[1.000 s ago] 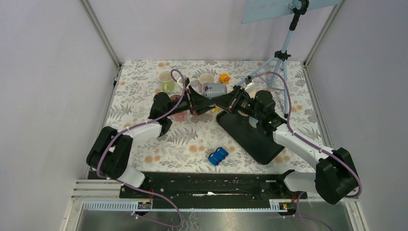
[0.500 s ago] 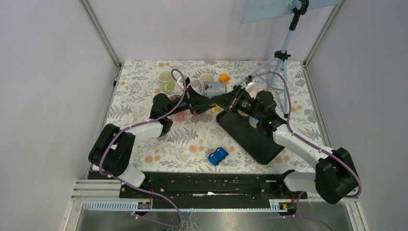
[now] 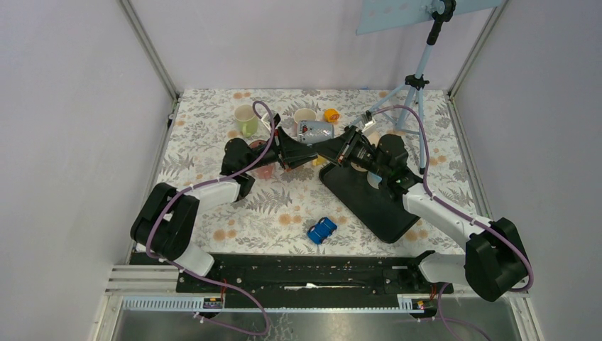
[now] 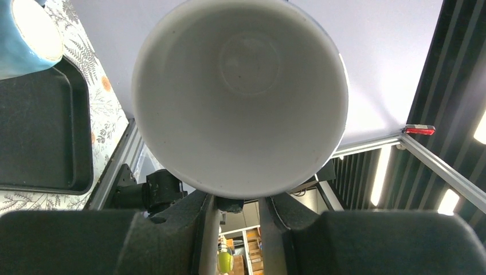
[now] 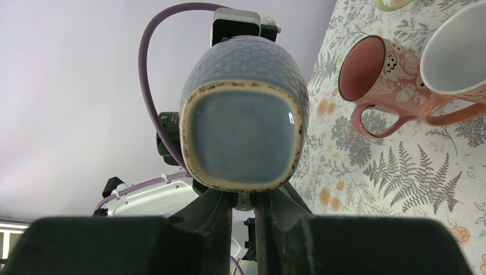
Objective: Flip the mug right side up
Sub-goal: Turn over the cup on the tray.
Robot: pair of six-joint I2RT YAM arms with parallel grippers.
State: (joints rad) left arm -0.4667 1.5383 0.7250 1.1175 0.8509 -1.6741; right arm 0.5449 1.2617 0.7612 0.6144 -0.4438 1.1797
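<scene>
Where my two arms meet over the far middle of the table (image 3: 206, 135), the mug (image 3: 316, 131) is held in the air on its side. It is grey-blue, with its mouth toward the left arm and its base toward the right.

From the left wrist I look straight into its white inside. The left gripper (image 4: 238, 206) sits just under the rim, jaws drawn narrow. From the right wrist I see the square-cornered base. The right gripper (image 5: 243, 200) is tucked just beneath it, jaws nearly closed. Each seems to pinch something on the mug's underside. The exact spot is hidden by the mug's body, so I cannot tell whether that is the handle. From above, the two sets of fingertips almost touch below the mug.

On the cloth lies a black tray (image 3: 369, 206), set at an angle under the right arm. A blue cup (image 4: 17, 46) is at its edge. A blue car (image 3: 321, 229) stands near the tray's near-left side, apart from it. A red mug (image 5: 372, 74) stands upright beside an orange-handled mug (image 5: 458, 51). A green cup (image 3: 246, 119) stands upright toward the far left.
</scene>
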